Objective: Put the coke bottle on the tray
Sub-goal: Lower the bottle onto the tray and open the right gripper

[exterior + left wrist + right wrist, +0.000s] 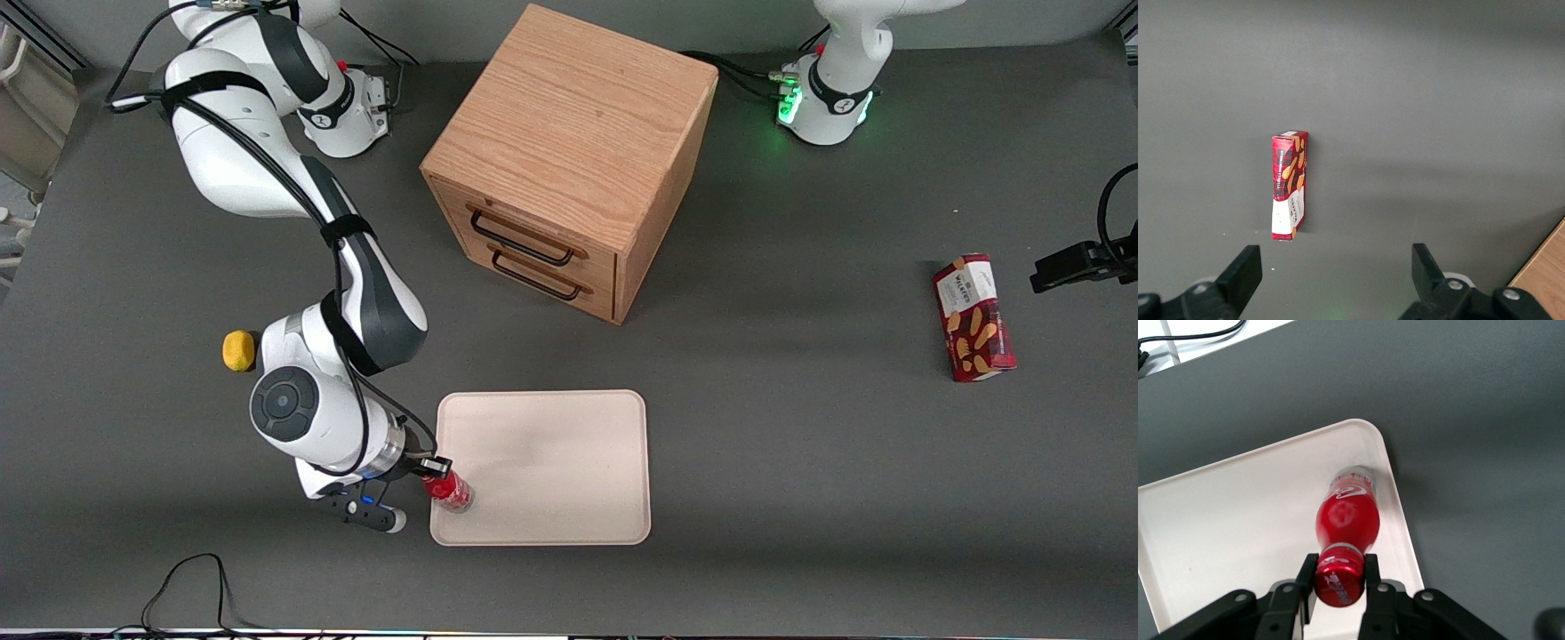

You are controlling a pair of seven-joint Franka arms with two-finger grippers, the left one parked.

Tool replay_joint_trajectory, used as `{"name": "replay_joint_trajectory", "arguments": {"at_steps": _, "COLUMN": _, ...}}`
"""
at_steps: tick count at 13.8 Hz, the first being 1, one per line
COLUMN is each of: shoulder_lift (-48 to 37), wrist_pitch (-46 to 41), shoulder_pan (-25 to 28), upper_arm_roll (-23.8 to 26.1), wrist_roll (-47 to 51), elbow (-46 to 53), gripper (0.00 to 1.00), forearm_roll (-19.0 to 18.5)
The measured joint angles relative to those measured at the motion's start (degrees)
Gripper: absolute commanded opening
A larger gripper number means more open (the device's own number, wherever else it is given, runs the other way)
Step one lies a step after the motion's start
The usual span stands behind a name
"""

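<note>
The gripper [1340, 581] is clamped on the red cap of the coke bottle [1346, 515], a finger on either side of the neck, and it holds the bottle upright over the corner of the tray [569, 444] nearest the working arm and the front camera. From the wrist view the bottle's base looks to be on or just above the tray floor, close inside the rounded rim; I cannot tell whether it is fully resting yet. To finish well, I would lower it straight down until the base sits flat, keep it clear of the rim so it does not tip, then part the fingers gently and lift straight up off the cap. A lemon [238, 350] sits on the counter [800, 498] beside the arm, the wooden drawer cabinet [569, 160] stands farther from the front camera, and the biscuit box [973, 317] lies toward the parked arm's end.
</note>
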Motion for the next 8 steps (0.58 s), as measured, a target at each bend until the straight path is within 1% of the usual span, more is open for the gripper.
{"name": "replay_joint_trajectory", "arguments": {"at_steps": 3, "shoulder_lift": 0.3, "wrist_pitch": 0.8, "shoulder_pan": 0.0, "upper_arm_roll": 0.0, "wrist_roll": 0.1, "elbow": 0.0, "gripper": 1.0, "forearm_roll": -1.9}}
{"name": "replay_joint_trajectory", "arguments": {"at_steps": 8, "shoulder_lift": 0.5, "wrist_pitch": 0.9, "shoulder_pan": 0.1, "upper_arm_roll": 0.0, "wrist_roll": 0.1, "elbow": 0.1, "gripper": 1.0, "forearm_roll": -2.3}}
